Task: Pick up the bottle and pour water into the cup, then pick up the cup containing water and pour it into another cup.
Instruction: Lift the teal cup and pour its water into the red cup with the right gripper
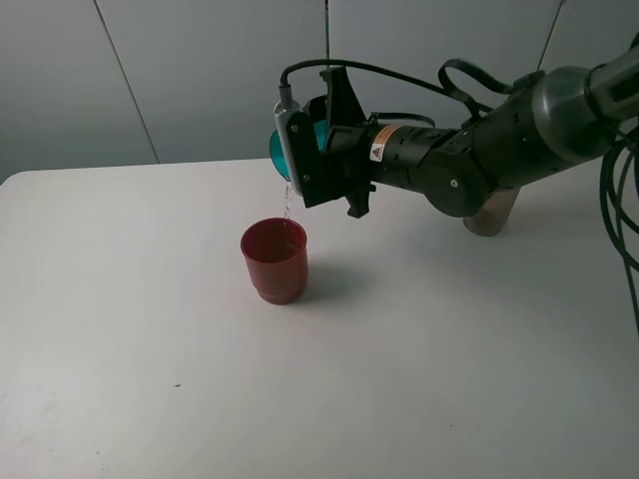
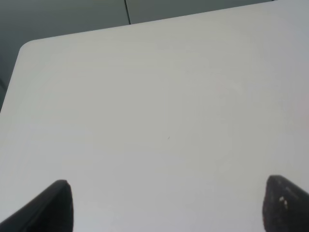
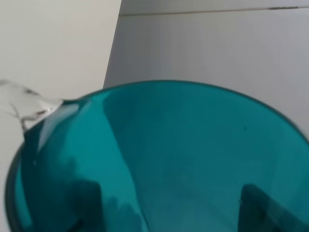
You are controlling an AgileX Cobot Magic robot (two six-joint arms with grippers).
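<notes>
My right gripper (image 1: 312, 140) is shut on the teal-blue cup (image 1: 274, 146) and holds it tipped on its side above the red cup (image 1: 275, 259). A thin stream of water (image 1: 287, 200) falls from the teal cup's rim into the red cup. In the right wrist view the teal cup (image 3: 164, 159) fills the frame, with water (image 3: 24, 99) spilling over its rim. The grey-brown bottle (image 1: 492, 214) stands behind the right arm, mostly hidden by it. My left gripper (image 2: 166, 205) is open and empty over bare table; it is out of the exterior high view.
The white table (image 1: 150, 329) spreads around the red cup. Black cables (image 1: 624, 200) hang at the right edge. A grey panelled wall (image 1: 150, 80) stands behind the table.
</notes>
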